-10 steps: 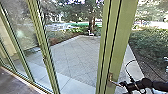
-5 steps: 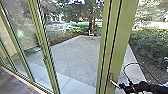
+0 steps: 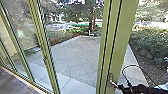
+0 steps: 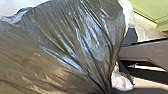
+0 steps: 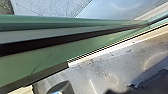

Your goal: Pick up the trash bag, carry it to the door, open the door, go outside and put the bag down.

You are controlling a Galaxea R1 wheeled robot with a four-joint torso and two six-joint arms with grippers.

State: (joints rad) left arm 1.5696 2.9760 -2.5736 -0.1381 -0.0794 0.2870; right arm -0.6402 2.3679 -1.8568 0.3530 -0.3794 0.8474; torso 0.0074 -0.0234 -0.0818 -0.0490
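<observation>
Head view: the dark right gripper [image 3: 118, 86] is at the silvery metal lever handle [image 3: 112, 78] of the green-framed door [image 3: 122, 37]

The handle sits low on the door's broad green upright, which has dark vertical seams; the right gripper is right by the end of the lever, and whether it is spread or pressed together I cannot tell; a thin black looped cable [image 3: 132, 66] arches above the arm.

In the left wrist view, the glossy, dark grey-brown plastic trash bag [image 4: 82, 37] spreads broadly, its folds drawing together into a narrow bunch; crumpled whitish plastic [image 4: 123, 82] lies beside that bunch; the state of the left gripper I cannot tell.

Tall green-framed glass panels [image 3: 41, 45] stand at the head view's left, above a brown floor [image 3: 16, 81]; beyond the glass lies a grey paved yard [image 3: 75, 55] with a small white chair [image 3: 91, 33] at its far edge; dense green shrubs [image 3: 151, 42] grow to the right.
</observation>
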